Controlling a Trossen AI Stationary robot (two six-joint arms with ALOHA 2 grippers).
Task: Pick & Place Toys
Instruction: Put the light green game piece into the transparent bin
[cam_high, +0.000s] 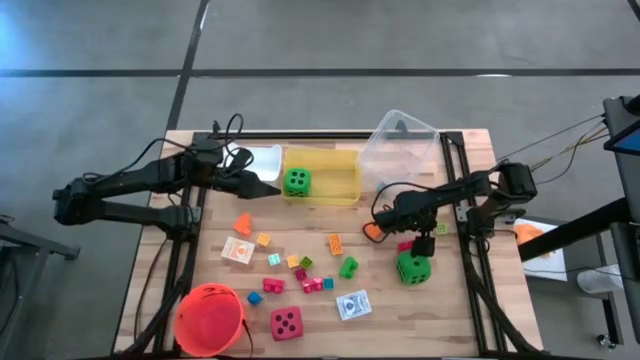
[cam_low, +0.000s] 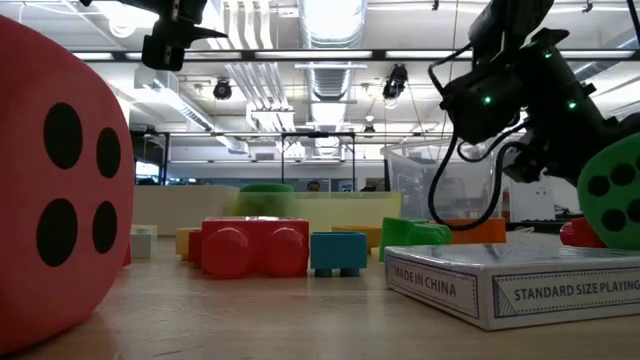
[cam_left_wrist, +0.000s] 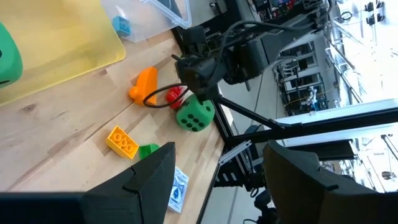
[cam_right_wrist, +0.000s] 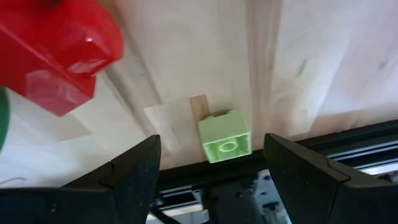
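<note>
Currently, the toys lie scattered over the wooden table (cam_high: 460, 150): one green die (cam_high: 296, 181) sits inside the yellow bin (cam_high: 340, 186) at the far centre, a second green die (cam_high: 413, 267) rests on the table toward the right, and the pink-red die (cam_high: 286, 322) sits at the near edge, just right of the orange-red bucket (cam_high: 209, 319). Small blocks are spread across the middle, among them an orange block (cam_high: 335, 242), a green block (cam_high: 348, 267) and a blue block (cam_high: 254, 297); a card box (cam_high: 353, 305) lies near the pink-red die. The right gripper (cam_high: 424, 242) hangs just far of the second green die, fingers spread wide and holding nothing, over a pale green block (cam_right_wrist: 225, 137) close to the table's right rail, with a red block (cam_right_wrist: 59, 46) beside it. The left gripper (cam_high: 266, 188) waits at the yellow bin's left side, fingers parted and empty. A clear bin (cam_high: 400, 145) stands tilted at the far right.
</note>
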